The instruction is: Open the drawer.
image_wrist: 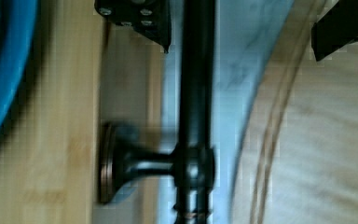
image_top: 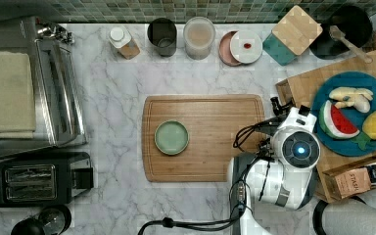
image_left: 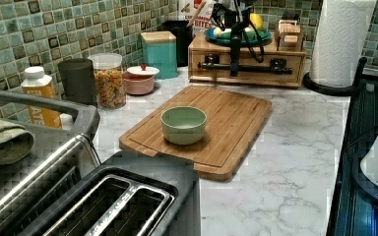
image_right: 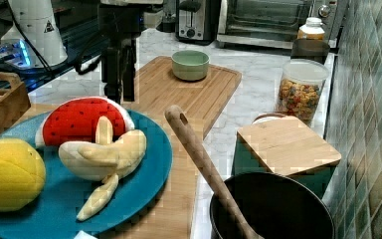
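The drawer (image_left: 295,63) is the front of a light-wood box under a blue plate, and in the left view it sits flush with the box. Its long black bar handle (image_left: 256,67) runs across the front. My gripper (image_left: 235,61) hangs straight down in front of the drawer at the handle. The wrist view shows the handle (image_wrist: 196,93) and one round mount on the drawer front (image_wrist: 51,163). There my gripper (image_wrist: 240,23) is open, one finger on each side of the bar, with neither touching it. In the right view my gripper (image_right: 118,94) stands behind the plate.
A wooden cutting board (image_top: 210,161) with a green bowl (image_top: 172,137) lies just in front of the drawer. The blue plate (image_top: 345,147) holds toy fruit on top of the box. A paper towel roll (image_left: 342,42) stands beside the box. Jars line the tiled wall, with a toaster (image_top: 39,182) and a toaster oven nearby.
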